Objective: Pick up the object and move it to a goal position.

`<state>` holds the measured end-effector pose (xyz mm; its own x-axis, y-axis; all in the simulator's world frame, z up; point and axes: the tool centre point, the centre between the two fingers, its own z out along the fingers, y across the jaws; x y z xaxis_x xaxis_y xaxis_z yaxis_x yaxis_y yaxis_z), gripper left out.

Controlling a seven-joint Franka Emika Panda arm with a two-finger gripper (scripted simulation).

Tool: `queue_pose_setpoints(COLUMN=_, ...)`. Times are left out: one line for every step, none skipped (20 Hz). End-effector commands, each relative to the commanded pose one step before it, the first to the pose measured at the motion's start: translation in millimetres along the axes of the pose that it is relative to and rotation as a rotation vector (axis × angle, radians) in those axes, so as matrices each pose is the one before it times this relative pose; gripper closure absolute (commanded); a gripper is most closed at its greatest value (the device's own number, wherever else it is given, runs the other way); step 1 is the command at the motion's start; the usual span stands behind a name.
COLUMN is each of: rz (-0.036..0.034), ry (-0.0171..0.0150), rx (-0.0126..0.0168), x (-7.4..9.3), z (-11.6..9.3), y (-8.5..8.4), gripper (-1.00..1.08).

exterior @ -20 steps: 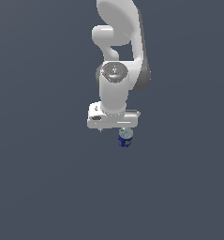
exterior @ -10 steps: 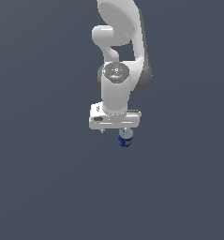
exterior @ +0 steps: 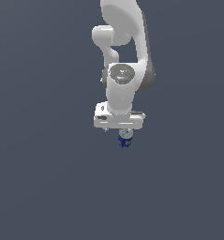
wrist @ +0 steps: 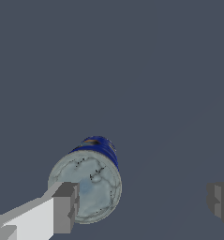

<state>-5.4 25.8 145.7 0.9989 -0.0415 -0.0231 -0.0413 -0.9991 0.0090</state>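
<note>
Below jaws (wrist: 140, 206): can (wrist: 87, 183) | spread wide | unchanged since earlier frame

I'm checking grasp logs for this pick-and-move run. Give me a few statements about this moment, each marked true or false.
1. The jaws stand wide apart. True: in the wrist view the two fingertips are far apart.
2. The can is clamped on both sides. False: one fingertip overlaps its pale top, the other stands well clear of it.
3. The can is red. False: its side is dark blue with a pale silvery top.
4. In the exterior view the can shows just below the gripper. True.
5. A second can lies beside it. False: only one can is in view.
</note>
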Motion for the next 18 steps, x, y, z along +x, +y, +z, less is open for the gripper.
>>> queue_pose_setpoints(rz=0.04120, ry=0.00300, rx=0.00136, x=-2.31, z=3.03, y=-6.61, gripper=-0.92)
queue_pose_setpoints(rz=0.01912, ry=0.00140, rx=0.00065, x=-1.20, z=1.36, y=-2.86, gripper=-0.92)
queue_pose_setpoints(rz=0.02028, ry=0.00147, rx=0.00071, x=-1.35, z=1.44, y=-2.99, gripper=-0.92)
queue_pose_setpoints(rz=0.02140, ry=0.00154, rx=0.00078, x=-1.51, z=1.51, y=-3.10, gripper=-0.92)
queue_pose_setpoints(rz=0.02115, ry=0.00150, rx=0.00080, x=-1.58, z=1.48, y=-3.00, gripper=-0.92)
queue_pose_setpoints(rz=0.02003, ry=0.00141, rx=0.00078, x=-1.57, z=1.39, y=-2.78, gripper=-0.92)
queue_pose_setpoints(rz=0.01889, ry=0.00131, rx=0.00075, x=-1.55, z=1.31, y=-2.57, gripper=-0.92)
queue_pose_setpoints(rz=0.01776, ry=0.00122, rx=0.00073, x=-1.52, z=1.22, y=-2.37, gripper=-0.92)
queue_pose_setpoints(rz=0.01663, ry=0.00113, rx=0.00070, x=-1.47, z=1.14, y=-2.17, gripper=-0.92)
queue_pose_setpoints(rz=0.01548, ry=0.00105, rx=0.00066, x=-1.42, z=1.05, y=-1.98, gripper=-0.92)
queue_pose_setpoints(rz=0.01436, ry=0.00096, rx=0.00062, x=-1.35, z=0.97, y=-1.79, gripper=-0.92)
queue_pose_setpoints(rz=0.01320, ry=0.00088, rx=0.00058, x=-1.27, z=0.89, y=-1.63, gripper=-0.92)
queue_pose_setpoints(rz=0.01208, ry=0.00080, rx=0.00054, x=-1.18, z=0.81, y=-1.45, gripper=-0.92)
queue_pose_setpoints(rz=0.01091, ry=0.00071, rx=0.00050, x=-1.10, z=0.73, y=-1.30, gripper=-0.92)
queue_pose_setpoints(rz=0.00976, ry=0.00063, rx=0.00045, x=-1.00, z=0.65, y=-1.15, gripper=-0.92)
queue_pose_setpoints(rz=0.00865, ry=0.00056, rx=0.00040, x=-0.88, z=0.57, y=-0.98, gripper=-0.92)
queue_pose_setpoints(rz=0.00746, ry=0.00048, rx=0.00035, x=-0.79, z=0.50, y=-0.86, gripper=-0.92)
queue_pose_setpoints(rz=0.00635, ry=0.00041, rx=0.00030, x=-0.66, z=0.42, y=-0.70, gripper=-0.92)
